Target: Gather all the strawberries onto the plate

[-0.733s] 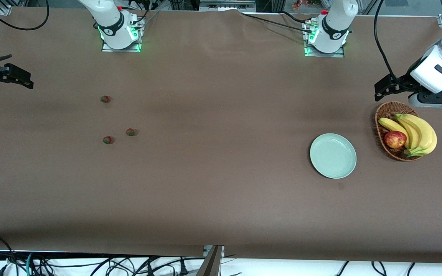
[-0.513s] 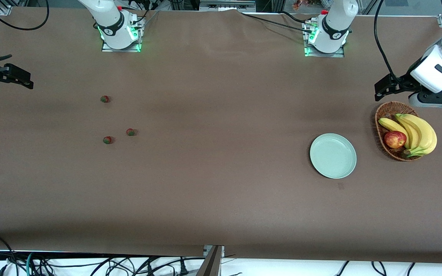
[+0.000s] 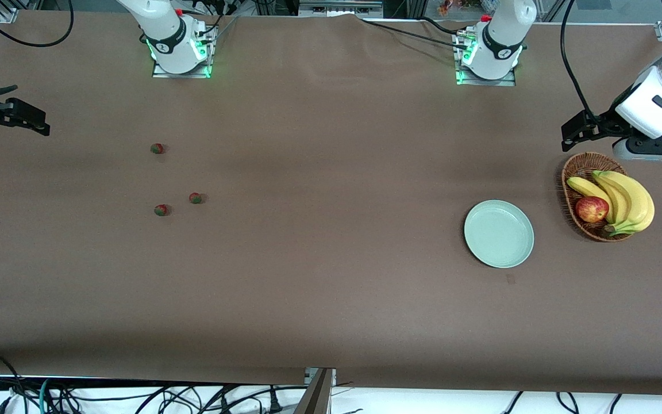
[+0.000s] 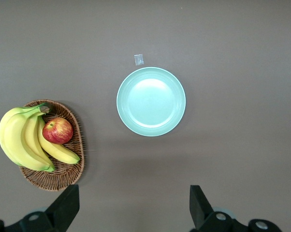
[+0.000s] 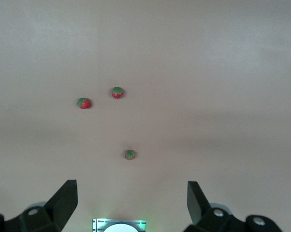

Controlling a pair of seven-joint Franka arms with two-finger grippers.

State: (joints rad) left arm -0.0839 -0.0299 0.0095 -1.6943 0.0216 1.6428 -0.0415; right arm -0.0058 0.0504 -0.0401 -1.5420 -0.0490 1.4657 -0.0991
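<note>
Three strawberries lie apart on the brown table toward the right arm's end: one (image 3: 157,148), one (image 3: 195,198) and one (image 3: 161,210) nearest the front camera. They also show in the right wrist view (image 5: 130,154) (image 5: 117,92) (image 5: 84,103). The mint-green plate (image 3: 499,233) lies empty toward the left arm's end and shows in the left wrist view (image 4: 151,101). My right gripper (image 3: 32,118) (image 5: 130,203) is open and empty, high over the table's end, apart from the berries. My left gripper (image 3: 573,133) (image 4: 131,208) is open and empty, up over the table beside the basket.
A brown wicker basket (image 3: 574,172) (image 4: 75,145) with bananas (image 3: 624,198) and a red apple (image 3: 592,209) stands beside the plate, toward the left arm's end. A small pale mark (image 3: 510,279) lies near the plate. The two arm bases (image 3: 180,54) (image 3: 487,60) stand along the table's back edge.
Both grippers have shifted only very slightly. The strawberries, plate and basket have not moved.
</note>
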